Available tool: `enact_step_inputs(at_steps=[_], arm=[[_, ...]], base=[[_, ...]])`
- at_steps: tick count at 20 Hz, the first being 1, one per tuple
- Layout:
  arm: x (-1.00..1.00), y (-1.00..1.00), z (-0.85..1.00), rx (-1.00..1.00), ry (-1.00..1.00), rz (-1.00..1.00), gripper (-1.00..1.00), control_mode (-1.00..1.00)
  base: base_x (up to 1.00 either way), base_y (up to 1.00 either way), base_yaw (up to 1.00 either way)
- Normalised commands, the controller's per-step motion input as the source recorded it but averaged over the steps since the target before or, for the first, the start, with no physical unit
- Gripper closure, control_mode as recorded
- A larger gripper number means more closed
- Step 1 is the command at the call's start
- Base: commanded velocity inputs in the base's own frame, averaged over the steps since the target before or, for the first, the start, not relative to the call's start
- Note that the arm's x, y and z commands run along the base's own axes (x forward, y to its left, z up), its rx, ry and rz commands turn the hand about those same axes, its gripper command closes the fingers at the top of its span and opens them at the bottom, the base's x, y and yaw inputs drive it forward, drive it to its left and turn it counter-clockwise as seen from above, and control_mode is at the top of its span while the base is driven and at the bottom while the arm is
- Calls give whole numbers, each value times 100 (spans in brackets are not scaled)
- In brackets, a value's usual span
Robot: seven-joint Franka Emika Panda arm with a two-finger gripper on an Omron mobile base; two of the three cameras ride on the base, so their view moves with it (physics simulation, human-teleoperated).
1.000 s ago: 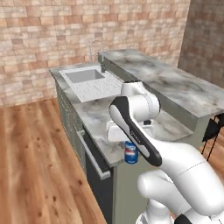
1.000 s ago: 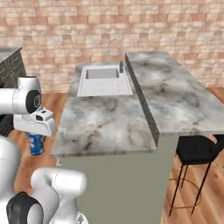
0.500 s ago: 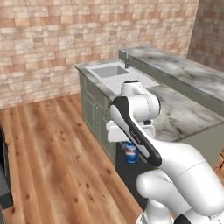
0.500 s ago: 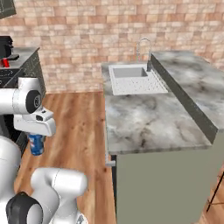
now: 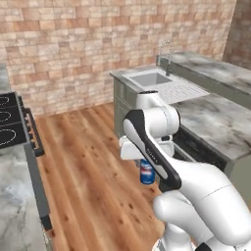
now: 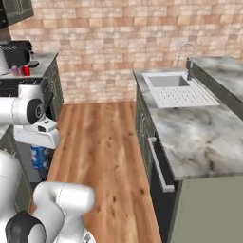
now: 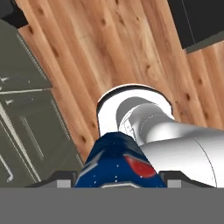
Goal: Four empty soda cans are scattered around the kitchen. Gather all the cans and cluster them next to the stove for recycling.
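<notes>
Wood floor (image 5: pixel 93 162) lay between hand (image 7: pixel 118 177) and stove (image 5: pixel 12 127): hand gripped blue can (image 5: pixel 147 172) mid-carry, well short of stove, not yet delivered; other cans' status unclear.

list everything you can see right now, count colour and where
blue can: 1, blue with white and red, held in the gripper above the floor
small cans: 3, one purple, one dull pink and one red, on the far counter left in the right base view
stove: 1, black top with white rings, left edge of the left base view
sink: 1, grey, set in the marble counter
faucet: 1, silver, behind the sink
counters: grey-veined marble, left and right sides
floor: 1, wood planks, in the middle
wall: 1, tan brick, at the back
black appliance: 1, behind the small cans
gripper: 1, shut on the blue can
</notes>
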Motion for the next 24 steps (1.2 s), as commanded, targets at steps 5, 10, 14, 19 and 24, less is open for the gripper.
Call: enact_step_inputs(at_steps=[5,10,14,19,24], arm=[[0,0,0,0,0,0,100,100],[0,0,0,0,0,0,100,100],[0,0,0,0,0,0,100,100],[0,0,0,0,0,0,100,100],[0,0,0,0,0,0,100,100]], base=[[91,29,1],[83,-1,4],[80,27,3],[99,16,8],[100,-1,10]])
